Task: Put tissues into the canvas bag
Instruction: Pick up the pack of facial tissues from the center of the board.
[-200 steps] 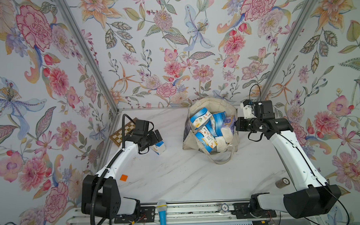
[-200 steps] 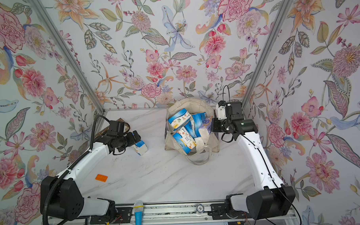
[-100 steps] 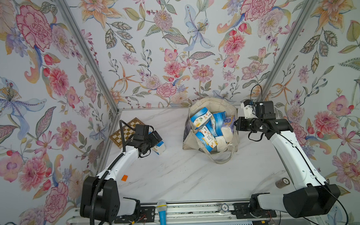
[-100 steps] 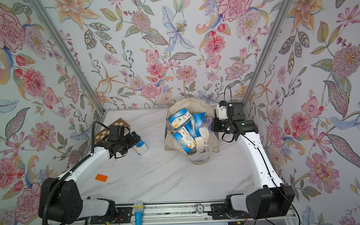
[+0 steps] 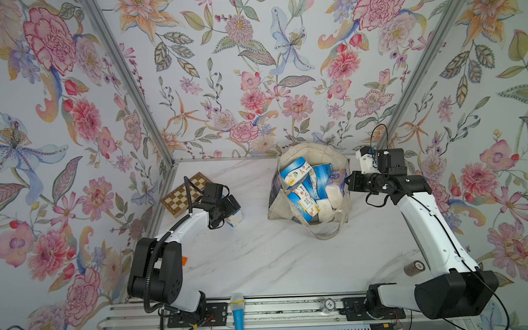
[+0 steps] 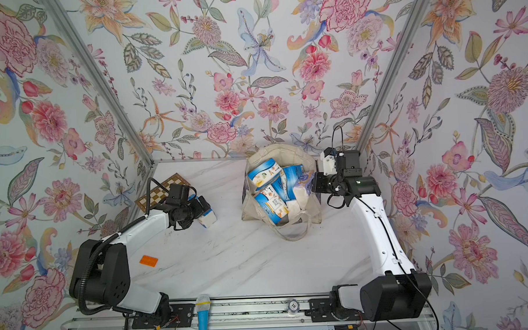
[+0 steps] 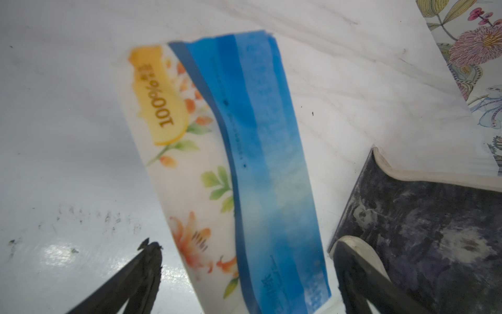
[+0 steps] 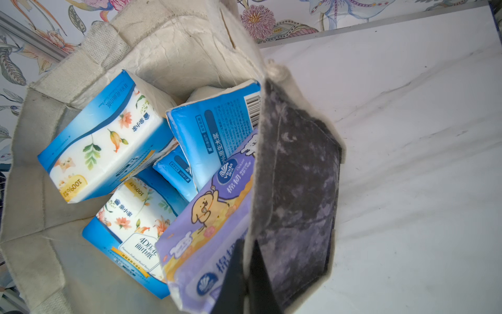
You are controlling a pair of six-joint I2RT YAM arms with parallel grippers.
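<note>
— What's new?
— The left gripper is nearer the pack than a second ago, now astride it.
— Anything else?
— Its wrist is off the chessboard; more squares show.

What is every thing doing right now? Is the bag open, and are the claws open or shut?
canvas bag: standing, open at the top, packs inside.
tissue packs in the bag: piled loosely.
blue tissue pack: lying on the table, not yet gripped.
left claw: open, one finger on each side of the blue tissue pack.
right claw: shut on the canvas bag's edge.
chessboard: flat on the table.
</note>
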